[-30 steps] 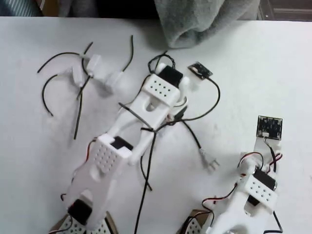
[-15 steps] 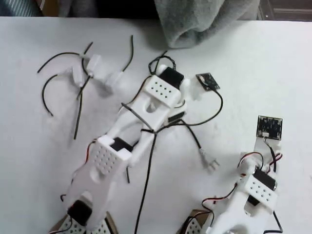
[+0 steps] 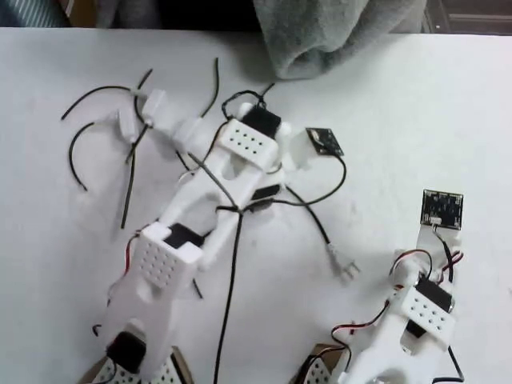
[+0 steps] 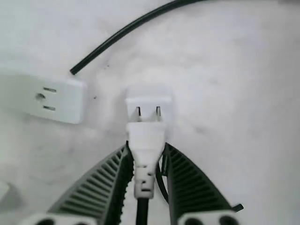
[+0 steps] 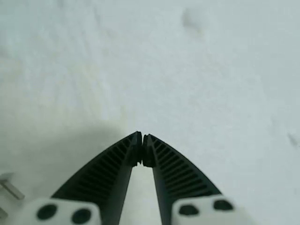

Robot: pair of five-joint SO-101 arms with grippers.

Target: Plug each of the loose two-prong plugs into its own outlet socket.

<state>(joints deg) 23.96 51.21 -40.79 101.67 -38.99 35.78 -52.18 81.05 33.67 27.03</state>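
Note:
My left gripper (image 4: 146, 149) is shut on a white two-prong plug (image 4: 146, 133) with a black cord. The plug's prongs (image 4: 138, 112) meet the face of a small white socket (image 4: 147, 99), and part of their length still shows. A second white socket (image 4: 55, 99) lies just beside it, its slots empty. In the high view the left arm (image 3: 240, 148) reaches to the right of the cluster of sockets (image 3: 188, 132) at the back left. Another loose plug (image 3: 344, 266) lies on the table right of centre. My right gripper (image 5: 142, 150) is shut and empty just above the table, near that plug's prongs (image 5: 10, 190).
Several short black cords (image 3: 128, 180) trail from the sockets at the back left. A grey cloth (image 3: 336, 36) lies at the table's far edge. The right arm (image 3: 422, 314) sits at the front right, and the white table (image 3: 416, 120) is bare at the back right.
The left arm has swung left toward the sockets, carrying the plug with it. The right arm and the loose plug have stayed where they were.

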